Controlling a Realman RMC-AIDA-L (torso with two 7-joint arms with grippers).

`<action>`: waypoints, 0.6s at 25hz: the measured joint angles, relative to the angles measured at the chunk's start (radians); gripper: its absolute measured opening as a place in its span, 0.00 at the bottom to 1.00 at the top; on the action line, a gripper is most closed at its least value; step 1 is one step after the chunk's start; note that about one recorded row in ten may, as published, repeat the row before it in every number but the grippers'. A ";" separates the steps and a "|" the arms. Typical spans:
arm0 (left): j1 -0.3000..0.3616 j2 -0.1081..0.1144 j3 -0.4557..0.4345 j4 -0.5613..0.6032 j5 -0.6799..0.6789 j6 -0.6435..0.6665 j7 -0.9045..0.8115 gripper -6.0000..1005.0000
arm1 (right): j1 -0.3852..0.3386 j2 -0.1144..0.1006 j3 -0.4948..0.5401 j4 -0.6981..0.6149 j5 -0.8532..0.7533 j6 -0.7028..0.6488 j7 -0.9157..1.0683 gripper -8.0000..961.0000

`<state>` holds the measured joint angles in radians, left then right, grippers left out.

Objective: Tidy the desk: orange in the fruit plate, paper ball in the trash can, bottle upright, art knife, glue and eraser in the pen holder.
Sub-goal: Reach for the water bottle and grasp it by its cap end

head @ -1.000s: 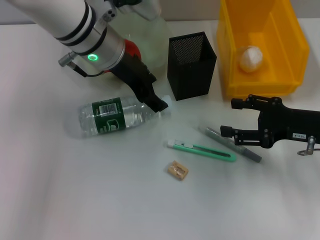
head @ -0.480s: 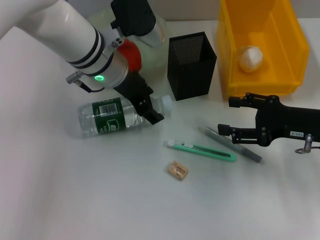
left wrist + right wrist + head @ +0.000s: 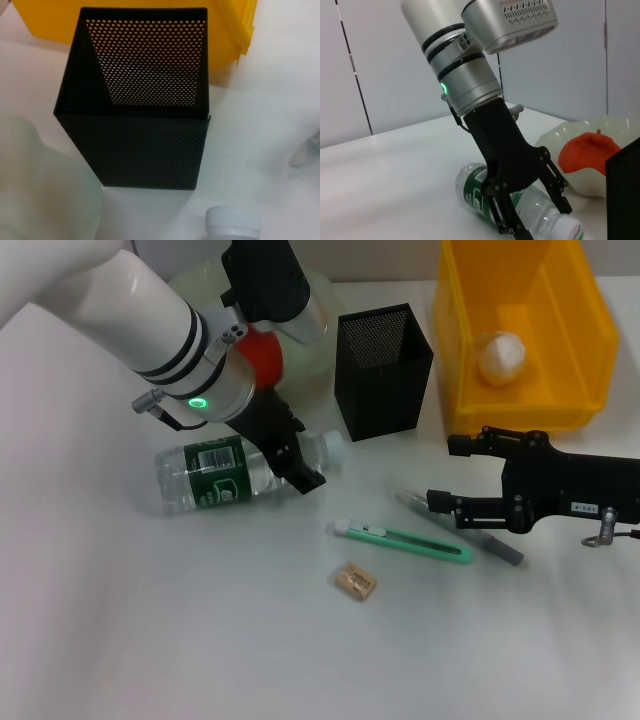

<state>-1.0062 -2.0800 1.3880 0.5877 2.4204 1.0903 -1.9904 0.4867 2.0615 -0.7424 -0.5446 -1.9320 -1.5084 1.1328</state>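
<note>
Left claw (image 3: pixel 300 465) angled down, apparently astride lying bottle's (image 3: pixel 225 473) neck

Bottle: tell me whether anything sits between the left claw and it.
Nothing visible does. The left claw hangs open right over the neck end of the lying bottle, one finger either side of it in the right wrist view. The pen holder stands apart, beyond the cap.

This is looking like a robot test bench in a lab or office room. A plain white desk (image 3: pixel 120 620) is carrying staged props, a black mesh pen holder (image 3: pixel 383 370) and a yellow trash can (image 3: pixel 520 330), and bare pale wall panels (image 3: pixel 375 65) with dark seams are standing behind it.
</note>
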 joint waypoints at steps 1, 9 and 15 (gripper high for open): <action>0.000 0.000 0.000 0.000 0.000 0.000 0.000 0.81 | 0.000 0.000 0.000 0.000 0.000 0.000 0.000 0.85; 0.001 0.000 0.013 0.000 0.000 0.000 0.002 0.80 | 0.000 0.000 0.000 0.000 -0.002 0.002 0.002 0.85; 0.000 0.000 0.015 0.000 0.000 0.000 0.002 0.75 | 0.000 0.000 0.000 0.000 -0.002 0.002 0.002 0.85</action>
<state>-1.0057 -2.0800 1.4032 0.5880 2.4205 1.0906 -1.9879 0.4871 2.0617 -0.7424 -0.5446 -1.9344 -1.5062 1.1352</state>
